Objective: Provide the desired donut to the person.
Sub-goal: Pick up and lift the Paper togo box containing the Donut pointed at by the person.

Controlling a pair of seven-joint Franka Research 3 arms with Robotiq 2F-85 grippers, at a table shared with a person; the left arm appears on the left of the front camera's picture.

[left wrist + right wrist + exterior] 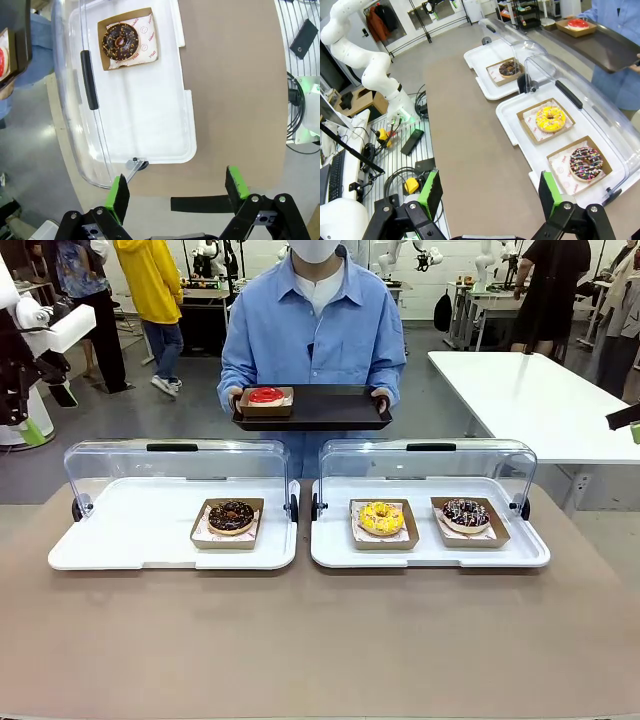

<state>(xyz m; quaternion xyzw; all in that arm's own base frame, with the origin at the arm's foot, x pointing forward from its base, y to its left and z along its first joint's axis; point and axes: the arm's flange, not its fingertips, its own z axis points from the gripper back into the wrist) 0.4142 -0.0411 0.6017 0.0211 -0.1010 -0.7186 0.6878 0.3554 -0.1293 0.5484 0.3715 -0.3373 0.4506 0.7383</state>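
Three donuts sit on the desk [320,640], each in its own open cardboard box [200,537]. A chocolate donut [231,516] is alone on the left white tray [130,530]. A yellow donut [381,518] and a sprinkled chocolate donut [465,514] lie side by side on the right white tray [430,552]. A fourth, red-glazed donut [266,396] rests at one end of a black tray [330,410], held by the person [310,330] at the desk's far edge. The two white trays lie just beside each other, their two clear lids [175,465] tipped back. The near half of the desk is bare. The left claw [177,180] and right claw [490,180] both gape wide, holding nothing.
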